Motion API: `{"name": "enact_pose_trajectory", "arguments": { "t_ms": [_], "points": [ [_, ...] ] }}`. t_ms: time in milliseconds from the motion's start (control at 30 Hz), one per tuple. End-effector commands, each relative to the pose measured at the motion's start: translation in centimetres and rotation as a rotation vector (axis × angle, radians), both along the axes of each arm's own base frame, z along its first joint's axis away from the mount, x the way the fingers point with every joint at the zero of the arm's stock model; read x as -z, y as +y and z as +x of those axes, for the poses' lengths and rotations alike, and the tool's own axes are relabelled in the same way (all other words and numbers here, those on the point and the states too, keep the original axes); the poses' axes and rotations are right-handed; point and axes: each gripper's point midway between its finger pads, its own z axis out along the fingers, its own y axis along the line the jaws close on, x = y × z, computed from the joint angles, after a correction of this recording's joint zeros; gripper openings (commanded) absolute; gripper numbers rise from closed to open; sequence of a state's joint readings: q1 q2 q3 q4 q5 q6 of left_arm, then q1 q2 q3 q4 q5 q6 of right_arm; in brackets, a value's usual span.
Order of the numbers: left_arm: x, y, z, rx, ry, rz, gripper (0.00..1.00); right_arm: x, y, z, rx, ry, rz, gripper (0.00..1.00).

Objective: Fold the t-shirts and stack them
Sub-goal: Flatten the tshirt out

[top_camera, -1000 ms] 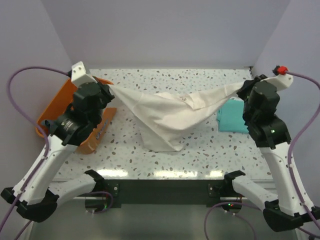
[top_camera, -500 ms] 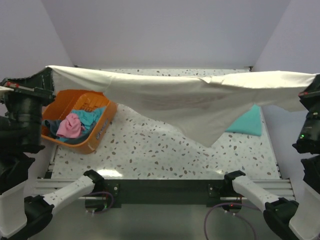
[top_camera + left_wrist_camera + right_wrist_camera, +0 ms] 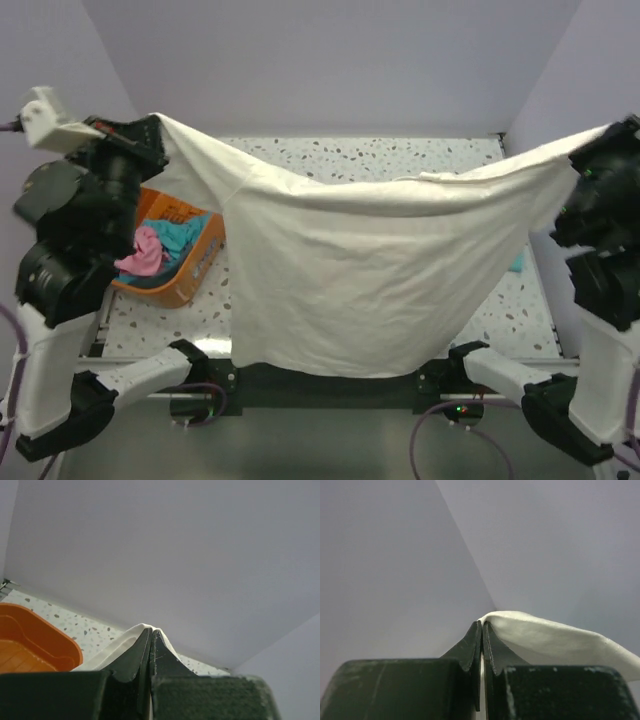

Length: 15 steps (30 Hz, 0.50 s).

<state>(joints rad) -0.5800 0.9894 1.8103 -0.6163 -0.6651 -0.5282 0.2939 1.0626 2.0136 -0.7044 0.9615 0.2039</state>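
- Your left gripper [image 3: 151,630] and right gripper [image 3: 482,623] are both clamped tight, each pinching an upper corner of the cream-white t-shirt [image 3: 370,270], which sags between them.
- Only thin edges are gripped; spread further and a corner may slip free.
- As you lower it, cloth below your left gripper could snag the orange basket [image 3: 205,255].

orange basket [image 3: 198,262] with a pink cloth [image 3: 140,250] inside, on the speckled table [image 3: 350,150]
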Motion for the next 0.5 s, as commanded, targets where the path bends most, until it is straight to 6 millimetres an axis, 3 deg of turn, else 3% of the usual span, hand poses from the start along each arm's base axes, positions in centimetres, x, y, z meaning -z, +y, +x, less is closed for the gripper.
{"name": "enact_pose_trajectory", "arguments": {
  "t_ms": [0, 33, 67, 100, 133, 167, 200, 233, 267, 300, 333, 367, 400, 433, 467],
  "points": [
    [5.1, -3.3, 7.3, -0.06, 0.139, 0.096, 0.0, 3.2, 1.7, 9.6, 0.084, 0.186, -0.135, 0.0],
    [6.9, -2.7, 9.4, -0.087, 0.184, 0.103, 0.0, 3.9, 2.0, 11.3, 0.075, 0.207, -0.15, 0.0],
    [9.4, -3.5, 12.2, -0.063, 0.241, 0.121, 0.0, 4.9, 0.8, 13.2, 0.097, 0.237, -0.153, 0.0],
    [11.0, -4.8, 14.0, 0.028, 0.268, 0.104, 0.0, 7.9, 1.8, 17.7, 0.008, 0.296, -0.136, 0.0],
    [13.1, -4.1, 16.0, 0.007, 0.294, 0.094, 0.0, 9.5, 1.2, 19.8, 0.003, 0.328, -0.11, 0.0],
    [15.8, -4.8, 18.0, 0.016, 0.343, 0.108, 0.0, 9.7, -0.2, 21.1, 0.01, 0.33, -0.089, 0.0],
    [17.4, -5.5, 19.0, 0.039, 0.366, 0.118, 0.0, 11.2, 0.3, 23.3, -0.046, 0.357, -0.085, 0.0],
    [19.3, -6.3, 20.1, 0.065, 0.381, 0.122, 0.0, 14.3, 0.4, 26.5, -0.055, 0.409, -0.083, 0.0],
    [22.0, -7.4, 21.5, 0.097, 0.428, 0.142, 0.0, 15.7, 0.5, 28.0, -0.069, 0.427, -0.089, 0.0],
    [23.5, -8.2, 22.1, 0.128, 0.455, 0.141, 0.19, 16.9, 0.8, 29.8, -0.091, 0.435, -0.105, 0.0],
    [24.9, -8.6, 22.6, 0.145, 0.488, 0.15, 0.43, 20.0, 1.4, 32.0, -0.123, 0.489, -0.102, 0.01],
    [27.0, -9.1, 23.4, 0.158, 0.536, 0.163, 0.69, 21.7, 1.7, 33.1, -0.154, 0.523, -0.107, 0.27],
    [27.6, -9.2, 23.6, 0.157, 0.555, 0.166, 1.0, 23.4, 2.2, 33.7, -0.187, 0.578, -0.109, 0.46],
    [27.6, -9.3, 23.8, 0.162, 0.567, 0.172, 1.0, 23.6, 2.7, 34.2, -0.211, 0.584, -0.097, 0.64],
    [27.8, -9.5, 23.9, 0.169, 0.571, 0.177, 1.0, 25.9, 3.0, 35.0, -0.229, 0.637, -0.088, 0.82]
  ]
}}
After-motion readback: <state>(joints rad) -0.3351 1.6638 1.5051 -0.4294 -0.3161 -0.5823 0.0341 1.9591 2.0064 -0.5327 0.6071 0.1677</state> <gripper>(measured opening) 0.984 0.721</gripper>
